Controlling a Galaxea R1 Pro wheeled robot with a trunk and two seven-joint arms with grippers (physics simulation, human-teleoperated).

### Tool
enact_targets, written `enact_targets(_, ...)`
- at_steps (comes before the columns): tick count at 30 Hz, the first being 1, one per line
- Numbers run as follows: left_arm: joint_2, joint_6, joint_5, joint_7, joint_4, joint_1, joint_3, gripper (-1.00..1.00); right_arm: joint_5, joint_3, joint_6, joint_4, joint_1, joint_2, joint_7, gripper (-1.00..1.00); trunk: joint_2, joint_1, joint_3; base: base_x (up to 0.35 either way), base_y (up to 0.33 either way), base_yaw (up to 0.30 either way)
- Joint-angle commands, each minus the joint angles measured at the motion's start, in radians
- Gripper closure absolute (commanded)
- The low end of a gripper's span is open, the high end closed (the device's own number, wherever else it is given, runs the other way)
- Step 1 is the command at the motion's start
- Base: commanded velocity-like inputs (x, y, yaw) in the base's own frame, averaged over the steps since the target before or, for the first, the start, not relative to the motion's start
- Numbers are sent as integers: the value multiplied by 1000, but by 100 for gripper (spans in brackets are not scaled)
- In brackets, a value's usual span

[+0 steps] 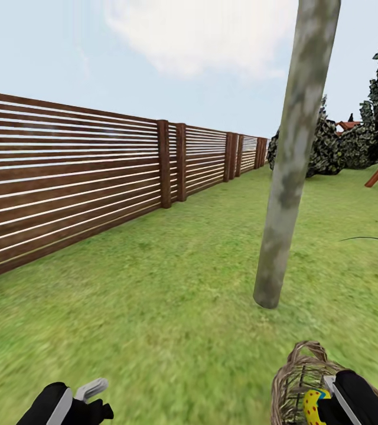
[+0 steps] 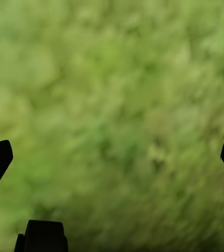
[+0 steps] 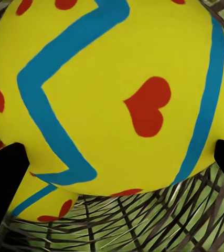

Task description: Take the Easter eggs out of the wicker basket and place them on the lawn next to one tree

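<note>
Reaching into the wicker basket [image 1: 295, 383], your right tool [image 1: 322, 407] has its fingers either side of a yellow Easter egg [image 3: 117, 89] with blue zigzag and red marks; whether they actually grip it, you cannot tell. A second egg [image 3: 35, 202] lies beneath it in the basket. Your left tool [image 1: 91, 396] hangs open over bare lawn [image 2: 112, 105]. The tree [image 1: 295, 153] trunk stands just beyond the basket.

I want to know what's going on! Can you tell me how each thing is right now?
Left hand: open, over bare grass.
Right hand: inside the wicker basket, fingers either side of an Easter egg.
Another egg: lying in the basket.
Tree: upright on the lawn, just beyond the basket.
</note>
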Motion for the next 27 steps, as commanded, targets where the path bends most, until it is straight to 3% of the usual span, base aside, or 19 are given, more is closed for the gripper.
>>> enact_targets(1, 0, 5, -6, -7, -1, 0, 3, -100, -1, 3, 4, -1, 0, -1, 2, 100, 0, -1, 3, 0, 0, 0)
enact_targets(27, -14, 6, -6, -7, -1, 0, 3, -100, -1, 3, 4, 1, 0, -1, 2, 100, 6, -12, 103, -61, 8, 0)
